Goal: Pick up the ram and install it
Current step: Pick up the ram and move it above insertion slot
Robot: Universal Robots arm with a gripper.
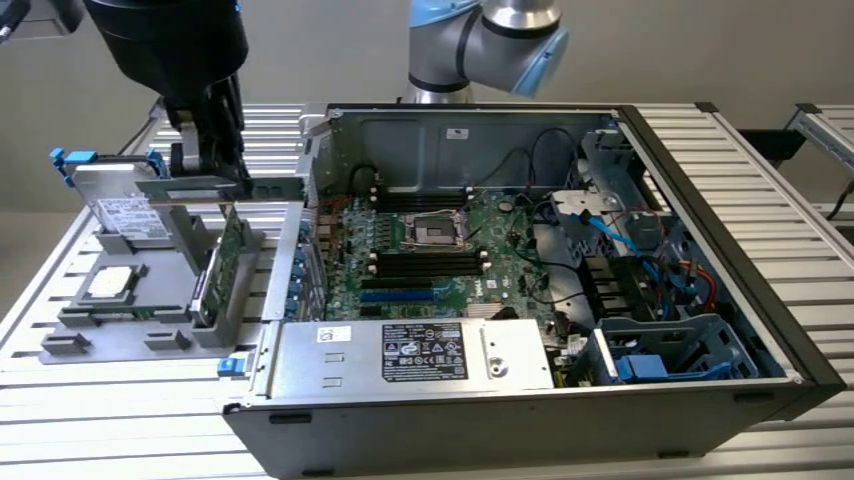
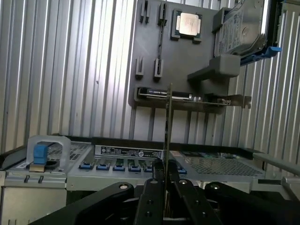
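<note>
Wrist view: black end effector (image 2: 166, 165) pinches thin flat ram (image 2: 168, 123) edge-on.

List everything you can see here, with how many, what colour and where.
ram: one, green, edge-on between the pincer's fingers
card: one, green with a metal bracket, standing in the holder
hard drive: one, silver with blue tabs, upright on the holder
processor: one, silver, flat on the holder
holder: one, grey, on the table, at the exterior view's left of the case
case: one, black, open, on the table
motherboard: one, green, inside the case
power supply: one, silver, inside the case
table: one, silver, slatted
arm: one, silver and blue, behind the case
pincer: one, black, shut on the ram
</note>
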